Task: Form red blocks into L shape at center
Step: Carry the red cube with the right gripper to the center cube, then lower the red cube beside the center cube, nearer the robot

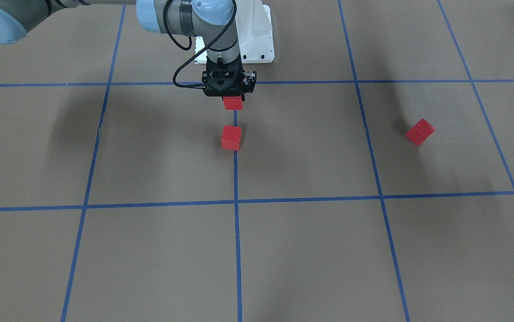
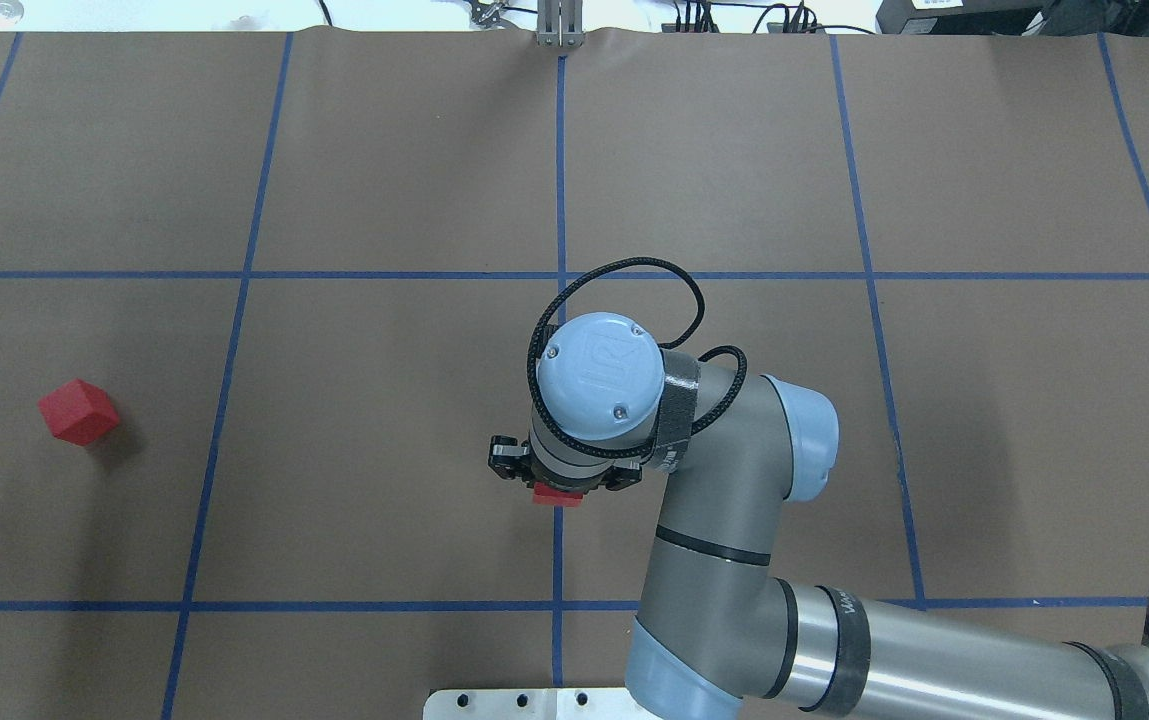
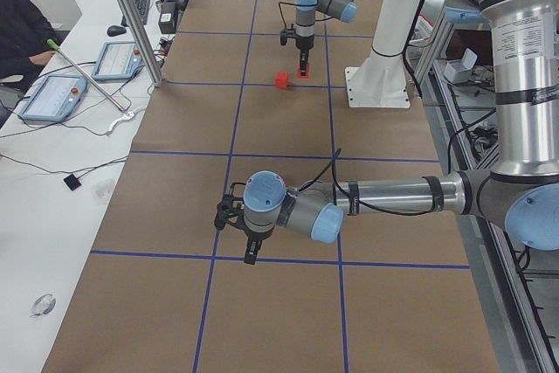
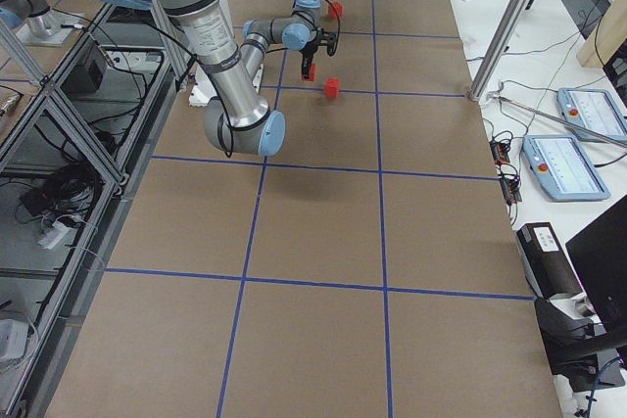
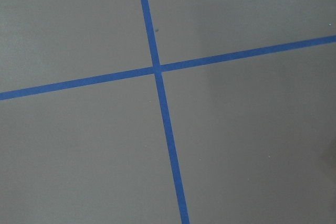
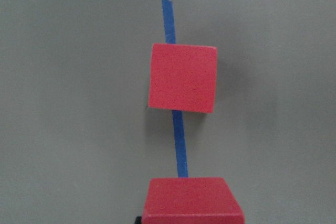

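My right gripper [image 1: 233,100] points straight down and is shut on a red block [image 1: 232,103], held low over the center blue line [image 1: 235,170]. A second red block [image 1: 231,137] sits on that line a short gap in front of it; the right wrist view shows it [image 6: 182,78] beyond the held block [image 6: 191,200]. The overhead view shows only an edge of the held block [image 2: 556,494]; the wrist hides the second. The third red block [image 1: 420,131] lies turned, far off on my left side [image 2: 79,411]. My left gripper [image 3: 250,255] hovers away from all blocks; I cannot tell its state.
The white pedestal base [image 1: 257,40] stands just behind the right gripper. The left wrist view shows only brown floor and a blue tape crossing [image 5: 156,70]. A side bench with tablets [image 3: 52,98] and a metal post [image 3: 131,15] lies across the table from the robot.
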Motion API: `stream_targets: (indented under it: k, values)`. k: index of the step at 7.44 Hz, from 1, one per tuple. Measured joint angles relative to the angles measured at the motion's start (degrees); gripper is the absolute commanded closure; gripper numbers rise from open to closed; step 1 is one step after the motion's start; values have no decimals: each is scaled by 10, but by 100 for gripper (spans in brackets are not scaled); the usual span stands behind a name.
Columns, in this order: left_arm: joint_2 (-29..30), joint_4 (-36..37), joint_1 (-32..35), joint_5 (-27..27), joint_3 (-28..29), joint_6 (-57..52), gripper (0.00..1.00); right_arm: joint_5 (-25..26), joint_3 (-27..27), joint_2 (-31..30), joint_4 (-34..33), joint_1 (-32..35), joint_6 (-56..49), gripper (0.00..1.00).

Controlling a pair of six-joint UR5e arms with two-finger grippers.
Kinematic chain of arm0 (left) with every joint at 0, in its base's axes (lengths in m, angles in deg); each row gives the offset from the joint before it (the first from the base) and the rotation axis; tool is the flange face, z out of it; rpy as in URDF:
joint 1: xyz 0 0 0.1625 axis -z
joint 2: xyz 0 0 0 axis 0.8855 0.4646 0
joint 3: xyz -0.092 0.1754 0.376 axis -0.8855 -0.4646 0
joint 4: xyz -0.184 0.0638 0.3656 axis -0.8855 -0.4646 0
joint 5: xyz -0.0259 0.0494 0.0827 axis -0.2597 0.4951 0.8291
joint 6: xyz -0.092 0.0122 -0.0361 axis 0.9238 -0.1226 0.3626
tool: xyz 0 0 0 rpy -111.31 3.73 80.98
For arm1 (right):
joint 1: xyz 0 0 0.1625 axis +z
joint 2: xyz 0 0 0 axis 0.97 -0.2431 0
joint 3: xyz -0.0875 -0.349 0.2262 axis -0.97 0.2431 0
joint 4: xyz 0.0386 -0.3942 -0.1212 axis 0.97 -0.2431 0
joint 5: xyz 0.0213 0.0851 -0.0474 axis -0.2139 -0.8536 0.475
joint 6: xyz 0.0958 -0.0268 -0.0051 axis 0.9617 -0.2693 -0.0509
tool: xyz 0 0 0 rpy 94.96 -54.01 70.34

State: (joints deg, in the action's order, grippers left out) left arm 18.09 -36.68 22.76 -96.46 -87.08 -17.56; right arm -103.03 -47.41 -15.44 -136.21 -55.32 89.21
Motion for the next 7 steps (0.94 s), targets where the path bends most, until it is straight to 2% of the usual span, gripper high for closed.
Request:
stream_targets:
  k: [7]
  values:
    - [2,1,0,-1,0,0,0,10,73,29,2,18,-23,100]
